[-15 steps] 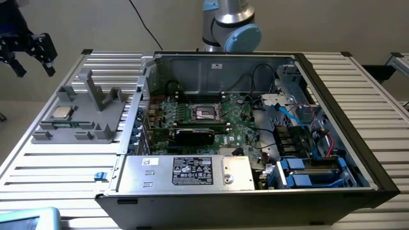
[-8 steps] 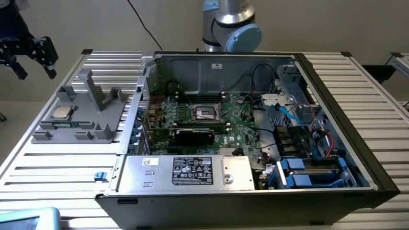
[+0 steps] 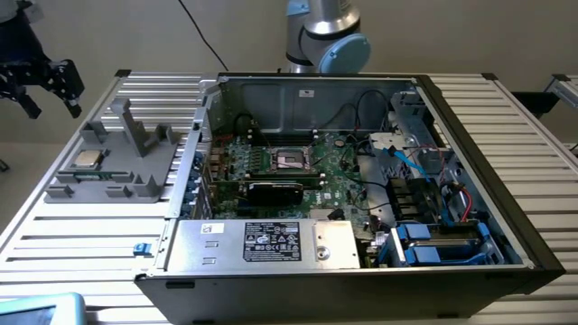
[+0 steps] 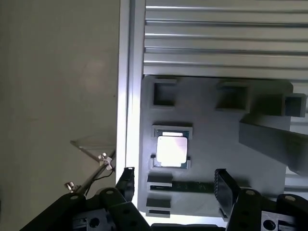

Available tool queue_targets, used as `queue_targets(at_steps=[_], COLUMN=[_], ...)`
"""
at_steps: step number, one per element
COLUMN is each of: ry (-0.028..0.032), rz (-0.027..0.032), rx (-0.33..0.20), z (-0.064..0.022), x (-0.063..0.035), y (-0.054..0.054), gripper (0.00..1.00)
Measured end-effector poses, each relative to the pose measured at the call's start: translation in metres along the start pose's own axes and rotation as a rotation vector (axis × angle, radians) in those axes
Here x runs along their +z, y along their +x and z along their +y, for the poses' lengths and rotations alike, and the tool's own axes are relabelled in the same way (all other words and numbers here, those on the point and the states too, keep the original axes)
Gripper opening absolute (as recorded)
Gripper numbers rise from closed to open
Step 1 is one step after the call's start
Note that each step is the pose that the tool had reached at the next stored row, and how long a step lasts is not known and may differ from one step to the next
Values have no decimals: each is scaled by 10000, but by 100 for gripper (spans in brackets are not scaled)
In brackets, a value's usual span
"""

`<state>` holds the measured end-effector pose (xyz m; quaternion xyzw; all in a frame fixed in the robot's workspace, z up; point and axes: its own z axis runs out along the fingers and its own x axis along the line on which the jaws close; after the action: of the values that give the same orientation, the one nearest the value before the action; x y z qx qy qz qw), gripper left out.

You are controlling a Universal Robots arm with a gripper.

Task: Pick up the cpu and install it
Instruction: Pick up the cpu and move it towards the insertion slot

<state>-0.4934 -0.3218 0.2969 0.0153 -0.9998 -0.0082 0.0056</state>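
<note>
The cpu [image 3: 88, 158] is a small silvery square chip lying flat in a recess of the grey tray [image 3: 145, 183], at the exterior view's left. In the wrist view the cpu [image 4: 171, 150] lies a little beyond my two black fingers [image 4: 126, 180]. My gripper [image 3: 51, 101] hangs high in the air at the exterior view's far left, above and outside the tray's outer edge. My gripper [image 4: 174, 185] is open with nothing between its fingers. The dark socket [image 3: 291, 159] with its metal frame sits on the green motherboard [image 3: 339, 176] inside the open computer case.
The open case [image 3: 505, 223] takes up the middle of the ribbed metal table [image 3: 81, 237]. Upright grey posts [image 3: 135, 132] stand on the tray close to the chip. Cables and blue drive bays [image 3: 434, 247] crowd the case at the exterior view's right. The arm's base [image 3: 325, 40] stands behind the case.
</note>
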Motion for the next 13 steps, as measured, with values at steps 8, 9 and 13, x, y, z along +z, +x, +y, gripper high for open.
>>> queue_targets(at_steps=[8,9,13], ry=[18,24,47], rz=[2,4,8], rx=[-6,-6,-8], z=[-23,-32,-62], x=[136,149,201], y=[-1,-1,0], gripper=[78,78,78])
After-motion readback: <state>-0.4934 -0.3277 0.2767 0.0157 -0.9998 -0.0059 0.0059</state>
